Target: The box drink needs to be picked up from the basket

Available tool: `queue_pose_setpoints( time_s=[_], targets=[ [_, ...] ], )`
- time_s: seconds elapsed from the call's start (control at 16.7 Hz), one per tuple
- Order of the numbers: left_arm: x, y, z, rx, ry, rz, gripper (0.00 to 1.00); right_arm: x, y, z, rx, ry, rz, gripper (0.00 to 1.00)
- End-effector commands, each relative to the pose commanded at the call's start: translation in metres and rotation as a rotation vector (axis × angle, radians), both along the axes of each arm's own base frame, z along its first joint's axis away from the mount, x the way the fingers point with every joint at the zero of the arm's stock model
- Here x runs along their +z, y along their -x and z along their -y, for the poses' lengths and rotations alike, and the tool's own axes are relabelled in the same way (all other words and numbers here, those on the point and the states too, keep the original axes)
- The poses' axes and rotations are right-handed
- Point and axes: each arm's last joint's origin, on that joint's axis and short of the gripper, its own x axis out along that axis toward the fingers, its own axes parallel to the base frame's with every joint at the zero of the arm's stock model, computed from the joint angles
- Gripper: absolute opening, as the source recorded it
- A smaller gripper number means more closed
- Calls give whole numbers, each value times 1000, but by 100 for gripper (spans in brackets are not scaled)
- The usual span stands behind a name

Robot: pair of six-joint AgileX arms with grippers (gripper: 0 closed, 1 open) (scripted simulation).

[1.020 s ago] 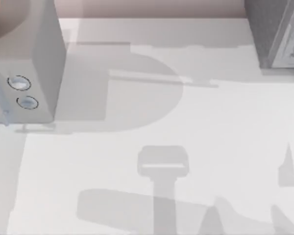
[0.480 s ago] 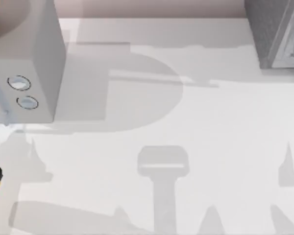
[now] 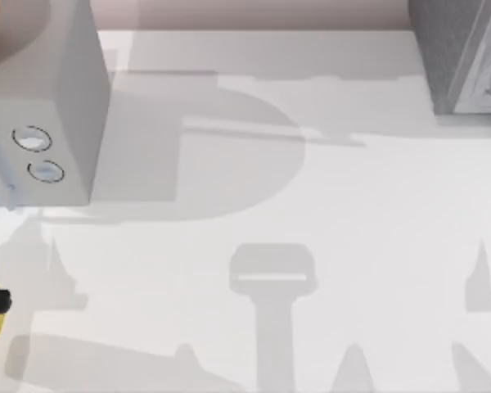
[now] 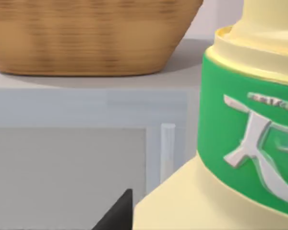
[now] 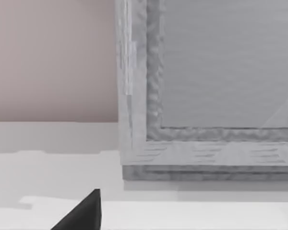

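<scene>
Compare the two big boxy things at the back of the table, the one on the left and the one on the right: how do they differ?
The left appliance is smooth pale grey with two round knobs on its front; the right cabinet is darker and rough-textured, with no knobs showing. A woven basket sits atop the left appliance; nothing visible tops the right cabinet. Both stand on the white table at its back edge.

Top overhead; left wrist perhaps nearest basket (image 4: 86,38).
</scene>
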Motion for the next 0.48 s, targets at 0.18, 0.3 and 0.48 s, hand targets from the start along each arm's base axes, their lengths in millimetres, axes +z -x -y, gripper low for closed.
queue_pose_setpoints(
  time_s=[0.18,0.3,0.48],
  targets=[
    [1,-3,-6,26,3,-9,0,0,0,0,0,0,0,100],
    [5,-6,-14,60,5,-5,0,0,0,0,0,0,0,100],
    [13,-11,-31,127,5,8,0,0,0,0,0,0,0,100]
  ],
)
